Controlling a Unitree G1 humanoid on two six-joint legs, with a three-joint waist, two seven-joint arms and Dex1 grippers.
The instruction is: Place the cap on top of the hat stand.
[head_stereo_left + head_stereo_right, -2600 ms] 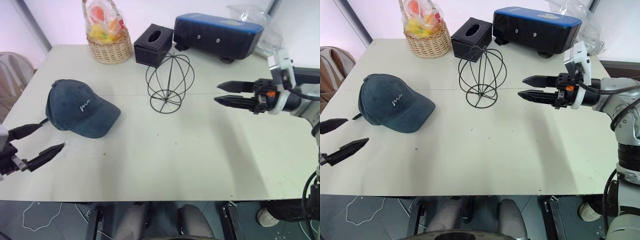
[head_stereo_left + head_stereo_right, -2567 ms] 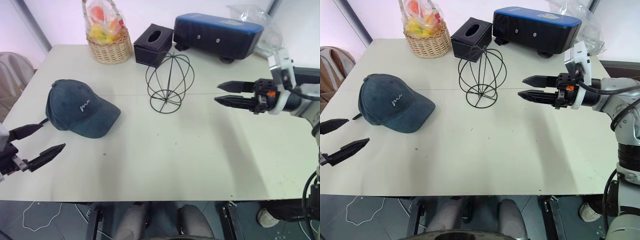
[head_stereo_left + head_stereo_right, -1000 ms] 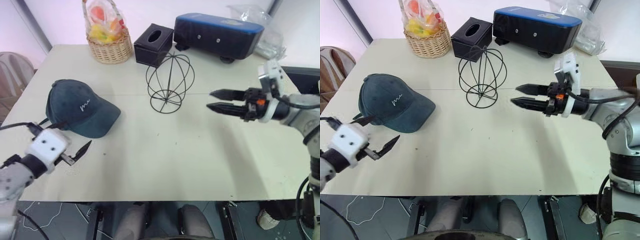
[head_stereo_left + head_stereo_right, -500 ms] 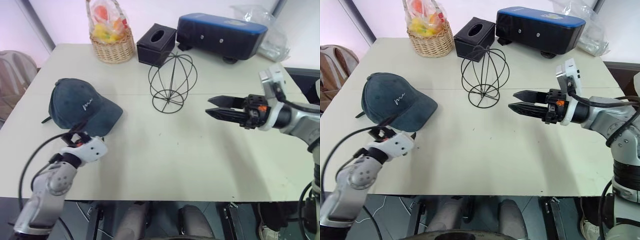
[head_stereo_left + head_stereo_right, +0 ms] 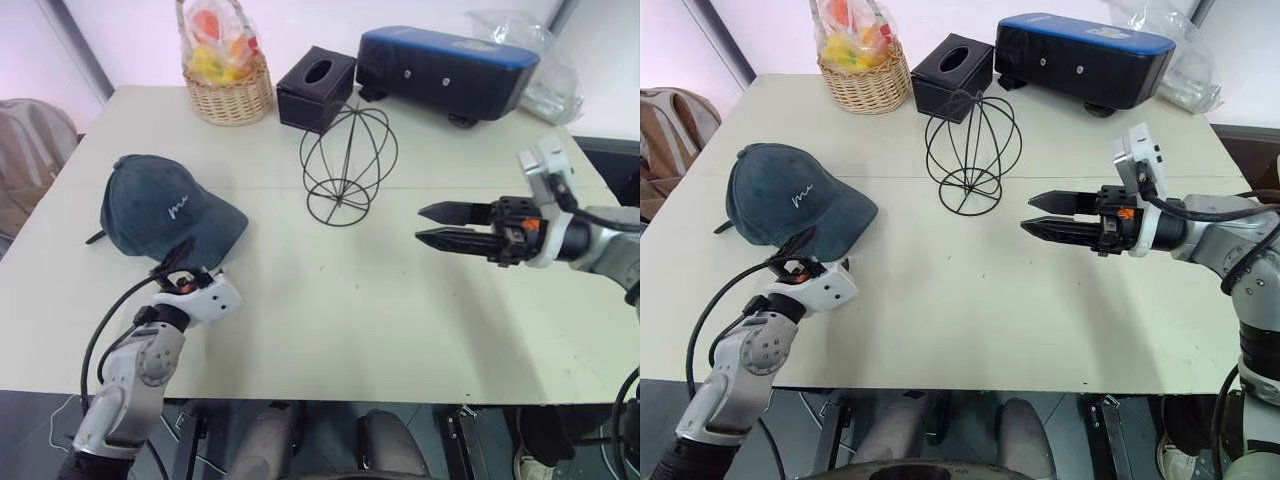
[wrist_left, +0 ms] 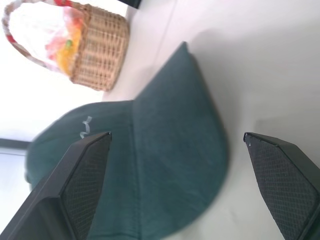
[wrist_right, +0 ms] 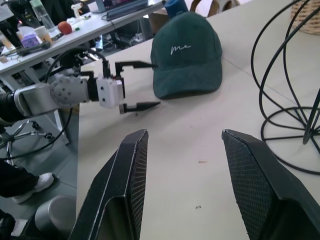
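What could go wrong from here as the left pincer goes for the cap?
The open left pincer sits at the brim edge of the cap, which lies flat on the table; closing may only push the soft brim away. The hat stand is thin wire and looks light, so a lowered cap could tip it.

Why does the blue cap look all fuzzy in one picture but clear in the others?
In the left wrist view the cap sits so close that its edges look soft and smeared, and the basket behind is washed out by bright light. In the right wrist view and both eye views the cap looks crisp, its white stitching readable.
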